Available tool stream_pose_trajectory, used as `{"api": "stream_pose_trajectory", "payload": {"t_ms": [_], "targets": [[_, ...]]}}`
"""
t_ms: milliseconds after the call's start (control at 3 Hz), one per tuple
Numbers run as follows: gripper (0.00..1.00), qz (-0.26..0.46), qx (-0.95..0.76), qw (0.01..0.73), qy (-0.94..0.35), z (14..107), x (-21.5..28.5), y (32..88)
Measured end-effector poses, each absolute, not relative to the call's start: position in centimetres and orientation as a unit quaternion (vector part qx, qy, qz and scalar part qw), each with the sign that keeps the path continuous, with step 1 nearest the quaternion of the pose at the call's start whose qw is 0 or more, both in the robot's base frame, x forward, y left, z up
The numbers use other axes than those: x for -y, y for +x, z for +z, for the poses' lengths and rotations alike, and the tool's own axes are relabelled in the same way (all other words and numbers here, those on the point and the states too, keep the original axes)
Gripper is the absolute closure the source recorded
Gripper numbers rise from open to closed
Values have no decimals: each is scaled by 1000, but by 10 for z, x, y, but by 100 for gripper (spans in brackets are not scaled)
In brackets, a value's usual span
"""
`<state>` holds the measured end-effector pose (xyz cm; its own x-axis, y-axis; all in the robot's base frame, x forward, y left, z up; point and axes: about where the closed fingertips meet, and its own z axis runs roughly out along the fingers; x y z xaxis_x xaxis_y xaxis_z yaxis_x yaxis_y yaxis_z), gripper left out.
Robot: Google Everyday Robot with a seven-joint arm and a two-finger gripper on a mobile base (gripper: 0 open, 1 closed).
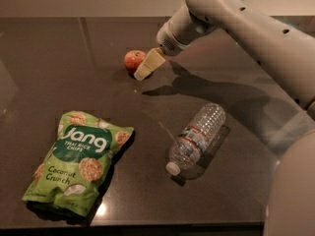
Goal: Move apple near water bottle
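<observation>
Noted apple (134, 60) on table (59, 58), just left of pincer (145, 69), contact unclear, pincer apart; logged water bottle (197, 139) lying well apart, front-right of apple, so probably carry that way

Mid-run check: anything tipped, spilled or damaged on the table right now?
Only the water bottle stands out: it lies on its side, cap on and pointing toward the near edge, with no spill visible. The apple looks whole, with the tool close beside it. The snack bag lies flat.
</observation>
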<state>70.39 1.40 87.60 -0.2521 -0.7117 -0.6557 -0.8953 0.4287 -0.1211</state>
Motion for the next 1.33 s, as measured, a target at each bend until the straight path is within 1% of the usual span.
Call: {"api": "stream_pose_trajectory", "payload": {"t_ms": [333, 1000, 1333], "targets": [[0, 138, -777, 338, -513, 873, -26, 711], [0, 128, -782, 330, -513, 859, -39, 727], [17, 130, -784, 324, -513, 855, -42, 730]]}}
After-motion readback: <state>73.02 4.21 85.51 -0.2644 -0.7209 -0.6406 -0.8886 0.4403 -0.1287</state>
